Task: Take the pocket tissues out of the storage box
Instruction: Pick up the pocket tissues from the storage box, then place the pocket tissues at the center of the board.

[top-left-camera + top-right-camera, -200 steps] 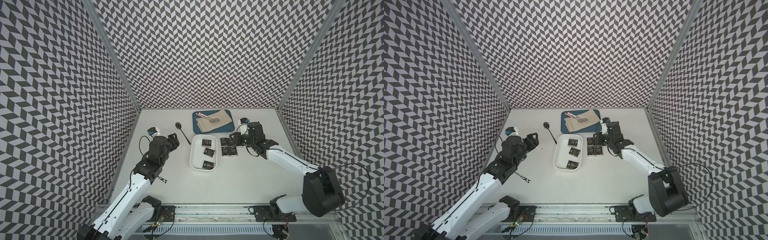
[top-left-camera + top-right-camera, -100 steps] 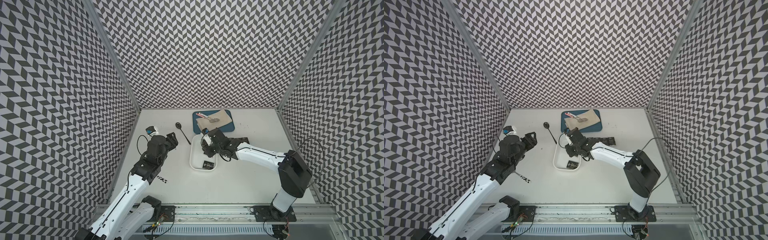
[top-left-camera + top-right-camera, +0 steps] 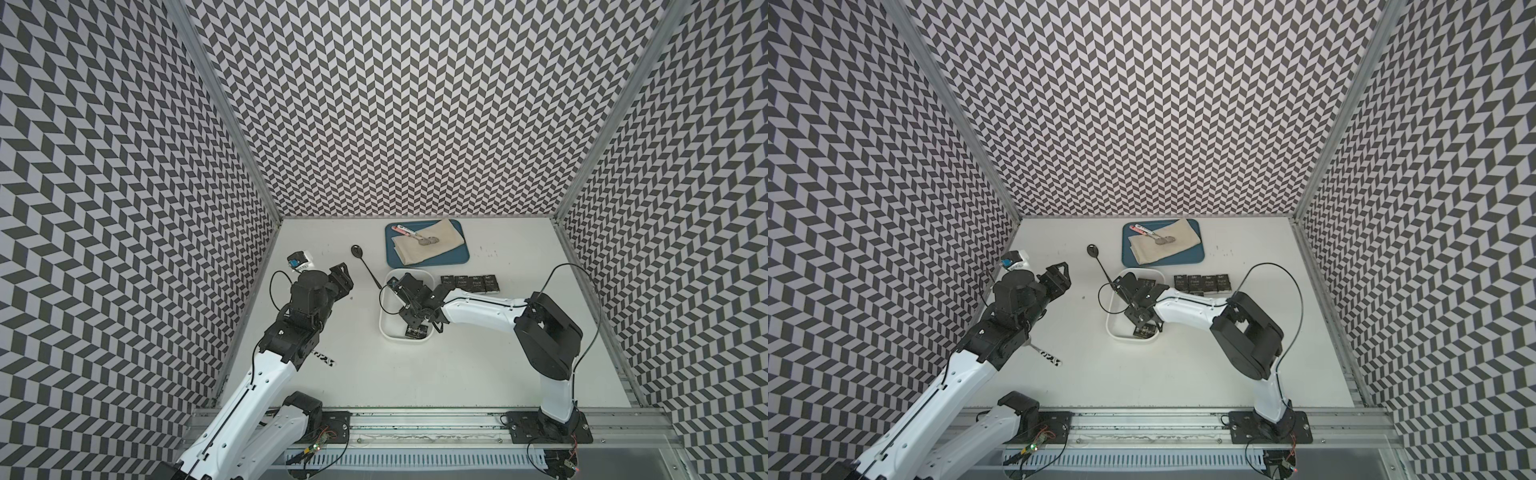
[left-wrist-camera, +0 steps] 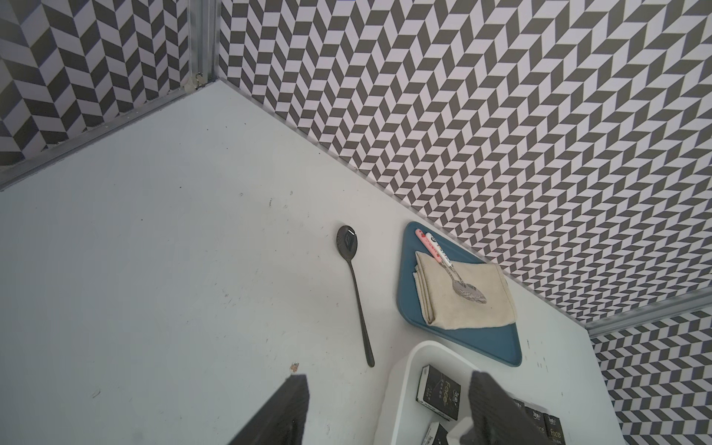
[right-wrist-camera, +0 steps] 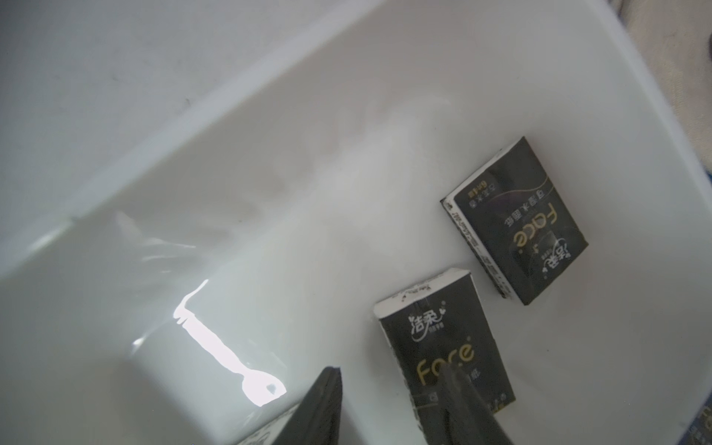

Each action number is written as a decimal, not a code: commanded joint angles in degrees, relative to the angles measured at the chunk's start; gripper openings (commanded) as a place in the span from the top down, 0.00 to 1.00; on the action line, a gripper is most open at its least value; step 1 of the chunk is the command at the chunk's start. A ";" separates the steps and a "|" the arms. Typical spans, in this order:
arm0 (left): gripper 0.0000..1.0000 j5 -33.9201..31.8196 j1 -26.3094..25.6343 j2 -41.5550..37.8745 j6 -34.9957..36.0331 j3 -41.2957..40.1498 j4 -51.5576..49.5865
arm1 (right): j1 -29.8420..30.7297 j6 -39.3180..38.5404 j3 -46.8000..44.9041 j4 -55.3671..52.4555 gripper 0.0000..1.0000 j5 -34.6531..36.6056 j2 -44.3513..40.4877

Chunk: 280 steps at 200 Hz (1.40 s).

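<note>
Down inside the storage box, back from the row of packets outside, reaches with right gripper half open and empty above remaining pocket tissues; probably starts another pick.

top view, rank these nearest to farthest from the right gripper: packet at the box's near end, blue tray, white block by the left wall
1. Packet: in the box, right by the right gripper.
2. Blue tray: behind the box, at the back.
3. White block: far off to the left.
</note>
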 commanded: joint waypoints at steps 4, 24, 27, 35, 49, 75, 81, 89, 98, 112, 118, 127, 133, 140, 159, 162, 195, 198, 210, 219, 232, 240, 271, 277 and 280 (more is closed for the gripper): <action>0.29 -0.26 0.54 -0.28 1.18 2.05 -0.72 | 0.32 -0.15 2.06 -0.93 0.54 4.61 2.49; 0.29 -0.26 0.65 -0.84 1.18 2.16 -0.83 | 0.29 -0.57 3.87 -2.12 0.58 5.93 4.82; 0.29 -0.26 0.72 -0.96 1.22 2.12 -0.83 | 0.27 -0.58 4.15 -2.34 0.58 5.99 5.17; 0.29 -0.29 0.82 -1.27 1.35 2.13 -1.00 | 0.34 -0.75 4.91 -3.07 0.62 5.67 6.14; 0.29 -0.36 1.21 -1.81 1.53 2.14 -1.23 | 0.28 -0.72 5.52 -3.28 0.70 5.13 7.25; 0.29 0.06 1.70 -1.96 1.68 2.23 -1.08 | 0.30 0.24 5.19 -2.55 0.83 4.60 7.28; 0.29 0.22 1.78 -1.91 1.70 2.22 -1.02 | 0.27 0.44 5.09 -2.32 0.83 4.43 6.88; 0.29 0.44 1.79 -1.83 1.66 2.14 -0.85 | 0.35 0.69 5.09 -2.13 0.84 4.33 6.30; 0.29 0.69 1.79 -1.73 1.61 2.06 -0.76 | 0.32 1.08 5.00 -1.81 0.84 4.13 5.17; 0.29 0.71 1.81 -1.58 1.53 2.00 -0.75 | 0.24 1.52 4.67 -0.74 0.84 2.67 2.99; 0.29 0.79 1.84 -1.65 1.44 1.89 -0.62 | 0.16 1.68 4.46 -0.14 0.84 1.61 1.74; 0.29 0.84 1.88 -1.77 1.35 1.88 -0.44 | -0.03 2.26 4.03 1.02 0.85 0.12 -0.24; 0.29 0.89 1.88 -1.75 1.27 1.92 -0.40 | -0.35 2.77 3.75 1.72 0.85 -1.18 -1.51; 0.29 0.95 1.86 -1.72 1.26 2.06 -0.34 | -0.73 3.33 3.18 2.94 0.86 -2.91 -3.32; 0.29 1.24 1.88 -1.57 1.13 2.44 -0.33 | -2.68 5.45 1.26 6.03 0.88 -7.61 -7.35; 0.29 1.32 1.88 -1.55 1.09 2.52 -0.24 | -2.95 5.70 1.01 6.37 0.88 -8.19 -7.95; 0.29 2.46 1.88 -0.35 1.08 3.18 0.70 | -6.26 8.70 -3.01 9.40 0.89 -12.72 -14.06; 0.29 2.53 1.88 -0.18 1.09 3.21 0.83 | -6.84 9.11 -3.50 9.65 0.89 -13.32 -14.69; 0.29 2.67 1.90 0.57 1.34 3.55 1.05 | -9.00 10.95 -5.60 10.36 0.89 -15.32 -18.19; 0.29 2.41 1.88 0.98 1.53 3.95 1.14 | -11.00 12.14 -7.05 10.01 0.89 -15.96 -20.85; 0.29 2.29 1.88 1.49 1.35 4.24 1.91 | -14.05 13.18 -9.55 8.57 0.89 -15.49 -24.98; 0.29 2.83 1.83 1.72 1.26 4.25 2.60 | -15.98 13.73 -11.35 7.48 0.89 -14.80 -27.59; 0.29 3.35 1.79 2.56 1.05 4.26 3.25 | -23.29 16.06 -20.71 6.67 0.86 -13.95 -36.49; 0.29 3.35 1.79 2.57 1.04 4.33 3.30 | -24.34 16.65 -22.74 7.11 0.86 -13.53 -37.82; 0.29 3.41 1.81 2.61 1.05 4.38 3.30 | -25.02 16.94 -23.75 7.47 0.86 -13.32 -38.37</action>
